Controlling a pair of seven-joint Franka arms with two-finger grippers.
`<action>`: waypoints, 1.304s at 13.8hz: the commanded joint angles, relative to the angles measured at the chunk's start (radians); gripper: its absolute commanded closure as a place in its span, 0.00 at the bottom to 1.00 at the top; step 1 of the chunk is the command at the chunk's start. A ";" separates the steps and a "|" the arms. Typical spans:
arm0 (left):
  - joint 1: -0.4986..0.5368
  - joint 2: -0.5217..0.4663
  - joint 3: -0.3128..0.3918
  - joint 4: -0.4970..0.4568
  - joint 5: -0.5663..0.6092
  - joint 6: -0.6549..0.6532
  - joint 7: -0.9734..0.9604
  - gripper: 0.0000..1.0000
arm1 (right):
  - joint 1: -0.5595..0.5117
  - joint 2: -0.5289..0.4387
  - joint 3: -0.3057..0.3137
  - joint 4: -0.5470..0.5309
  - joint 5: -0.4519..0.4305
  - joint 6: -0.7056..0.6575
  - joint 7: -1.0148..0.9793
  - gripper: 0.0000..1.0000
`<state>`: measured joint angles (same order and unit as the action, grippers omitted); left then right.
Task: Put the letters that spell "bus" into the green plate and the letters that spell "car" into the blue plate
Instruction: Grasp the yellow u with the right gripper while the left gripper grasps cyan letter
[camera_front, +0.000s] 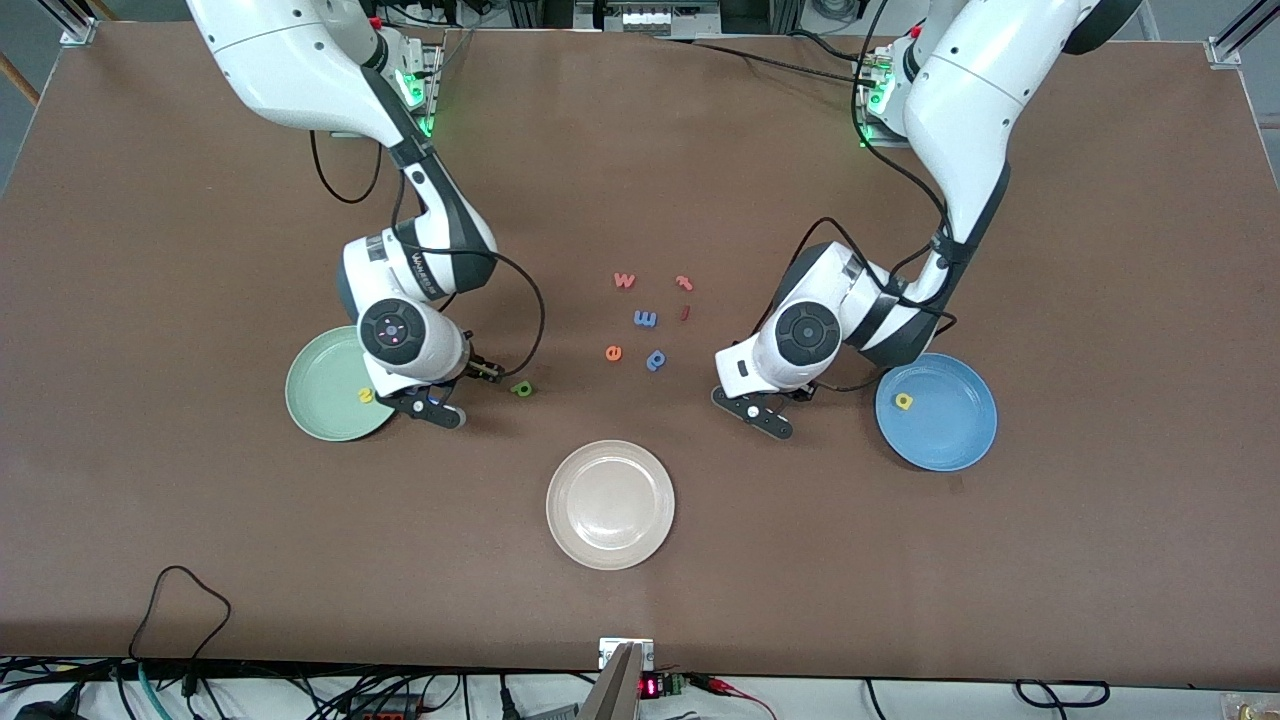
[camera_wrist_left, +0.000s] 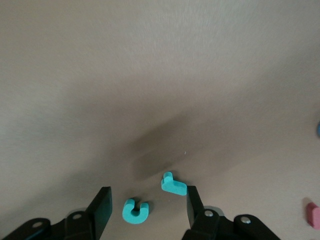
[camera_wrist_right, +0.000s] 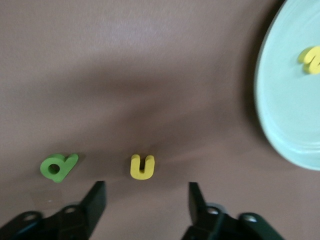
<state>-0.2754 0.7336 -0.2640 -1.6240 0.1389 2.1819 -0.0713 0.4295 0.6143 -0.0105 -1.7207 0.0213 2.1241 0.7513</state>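
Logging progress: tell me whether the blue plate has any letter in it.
Yes, one. A single yellow a-shaped letter lies inside the blue plate, near its rim toward the left gripper.

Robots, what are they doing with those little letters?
They sort letters onto plates. The green plate holds the s; the blue plate holds the a. The right end effector is open over the u, beside the green letter. The left end effector is open over the c and r.

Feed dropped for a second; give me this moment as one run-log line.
left gripper: open over teal foam c, r | right gripper: open over yellow foam u | pale green plate: yellow s | blue plate: yellow a
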 joint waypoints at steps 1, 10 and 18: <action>-0.018 -0.014 0.003 -0.063 0.021 0.076 0.132 0.29 | -0.005 0.007 -0.008 -0.007 0.014 0.010 0.010 0.45; -0.038 -0.019 -0.008 -0.100 0.022 0.134 0.225 0.40 | -0.005 0.058 -0.008 -0.007 0.062 0.093 0.016 0.48; -0.021 -0.022 -0.006 -0.105 0.050 0.133 0.327 0.70 | -0.005 0.071 -0.008 -0.017 0.063 0.093 0.016 0.48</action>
<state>-0.3040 0.7289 -0.2715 -1.7031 0.1631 2.3037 0.2366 0.4238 0.6783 -0.0192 -1.7295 0.0717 2.2068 0.7545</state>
